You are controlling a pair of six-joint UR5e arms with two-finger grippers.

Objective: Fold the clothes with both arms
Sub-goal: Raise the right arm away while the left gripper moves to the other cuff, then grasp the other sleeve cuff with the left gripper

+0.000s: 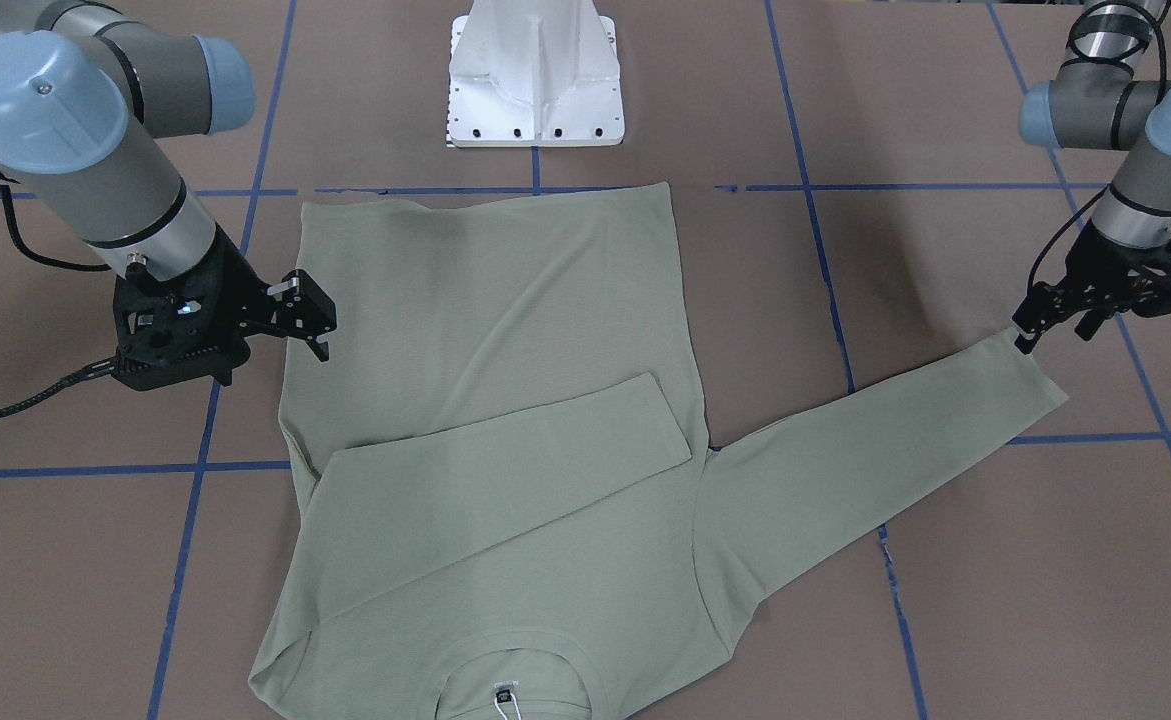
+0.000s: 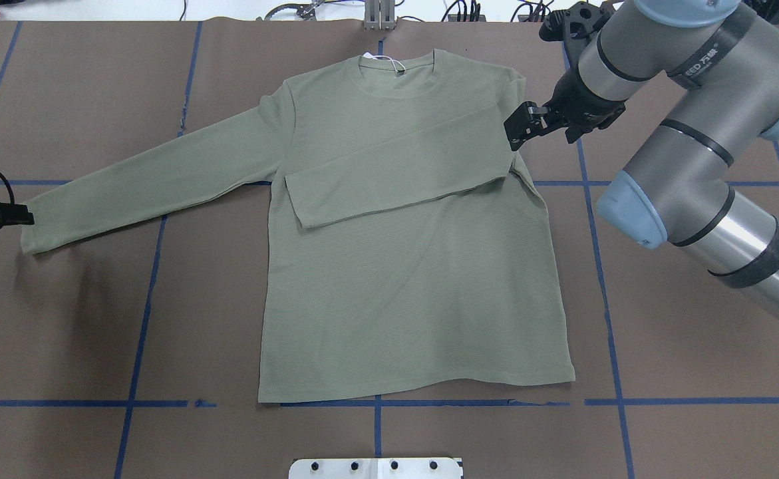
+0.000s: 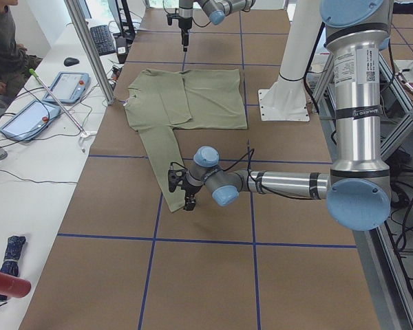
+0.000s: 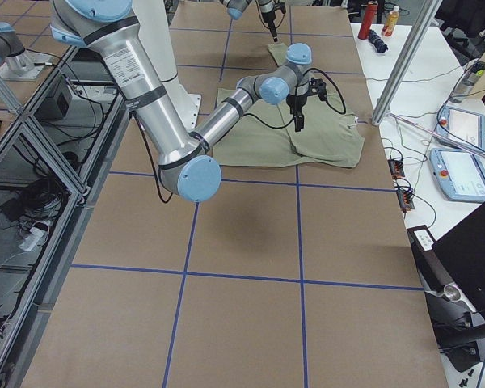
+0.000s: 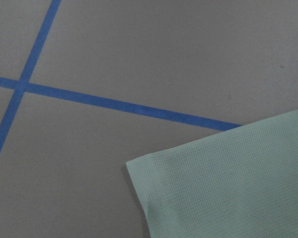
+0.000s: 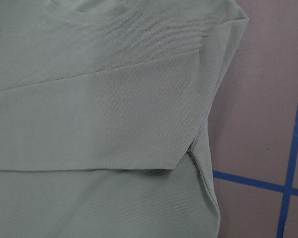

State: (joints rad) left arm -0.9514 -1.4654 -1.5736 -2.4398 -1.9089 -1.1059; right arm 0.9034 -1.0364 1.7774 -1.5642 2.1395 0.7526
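1 outstretched sleeve (image 2: 156, 179) awaits its fold
Its cuff (image 5: 228, 183) lies under the open left gripper (image 1: 1027, 338); it runs right and far to the shirt (image 2: 416, 279); the right gripper (image 1: 313, 318) gapes empty.

**Cut off, covered, unreadable**

Overhead view's left edge crops most of the left gripper (image 2: 23, 216). In the front view its jaws are too small to tell their gap. That view's bottom edge clips the shirt (image 1: 505, 300) at the collar (image 1: 465, 672) and hang tag (image 1: 508, 708). The folded sleeve (image 2: 402, 166) covers part of the chest. The white base (image 2: 376, 468) is cropped in the overhead view.
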